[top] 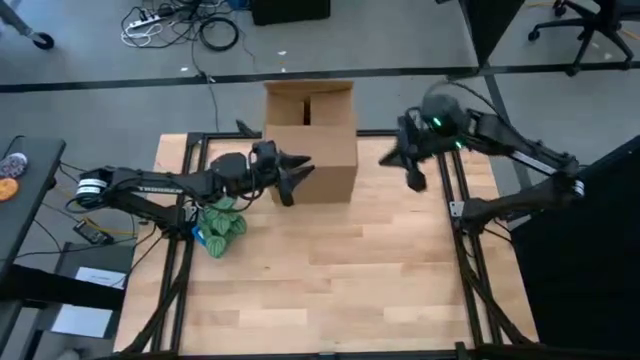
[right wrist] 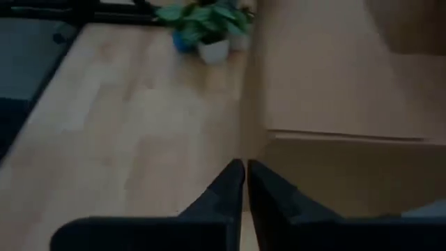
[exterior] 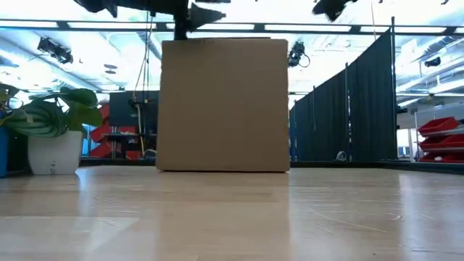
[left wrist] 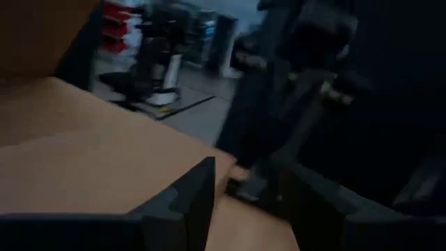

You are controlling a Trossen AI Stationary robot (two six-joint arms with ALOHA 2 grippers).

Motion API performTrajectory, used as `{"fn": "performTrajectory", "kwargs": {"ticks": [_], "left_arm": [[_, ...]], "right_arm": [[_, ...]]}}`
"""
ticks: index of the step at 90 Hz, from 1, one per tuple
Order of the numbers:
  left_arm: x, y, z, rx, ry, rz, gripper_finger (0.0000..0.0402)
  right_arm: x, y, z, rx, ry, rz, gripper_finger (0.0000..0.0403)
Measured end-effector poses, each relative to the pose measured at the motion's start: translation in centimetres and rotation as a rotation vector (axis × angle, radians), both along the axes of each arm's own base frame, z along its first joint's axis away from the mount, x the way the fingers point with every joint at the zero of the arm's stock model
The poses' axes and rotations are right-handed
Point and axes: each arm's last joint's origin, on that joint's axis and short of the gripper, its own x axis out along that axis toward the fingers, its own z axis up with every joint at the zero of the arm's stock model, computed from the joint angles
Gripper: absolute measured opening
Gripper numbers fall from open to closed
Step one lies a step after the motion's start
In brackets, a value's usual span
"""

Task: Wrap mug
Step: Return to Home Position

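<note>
No mug shows in any view. A cardboard box (top: 310, 140) with its top flaps mostly shut stands on its base at the far middle of the wooden table (top: 330, 270). My left gripper (top: 298, 178) hangs open just off the box's left near corner, raised above the table, with nothing between its fingers (left wrist: 198, 192). To the right of the box, also raised, my right gripper (top: 388, 158) points toward it with its fingers (right wrist: 233, 183) shut on nothing. In the low view both grippers show only at the top edge, above the box (exterior: 223, 105).
A small potted plant (top: 222, 226) in a white pot stands on the table's left side, under my left arm. The near half of the table is bare wood. Black frame rails (top: 455, 215) run along both table sides.
</note>
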Motion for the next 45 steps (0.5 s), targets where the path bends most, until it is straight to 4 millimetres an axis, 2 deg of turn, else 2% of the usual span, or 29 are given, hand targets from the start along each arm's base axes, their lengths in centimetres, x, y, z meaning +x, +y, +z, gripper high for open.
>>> {"fn": "performTrajectory", "kwargs": {"ticks": [11, 22, 35, 45], "left_arm": [[0.2, 0.0, 1.0, -0.044, -0.043, -0.155, 0.0142], [-0.3, -0.2, 2.5, -0.010, -0.033, -0.231, 0.0142], [-3.7, -0.4, 5.5, 0.087, -0.040, -0.105, 0.0142], [-6.1, -1.0, 6.1, 0.091, 0.019, -0.078, 0.0142]], "right_arm": [[-2.9, 3.5, -1.7, 0.068, -0.132, 0.008, 0.0000], [-4.9, 5.7, -5.1, 0.209, -0.296, 0.029, 0.0000], [-5.4, 7.5, -8.9, 0.327, -0.486, 0.127, 0.0000], [-5.2, 8.2, -11.1, 0.368, -0.556, 0.139, 0.0000]]}}
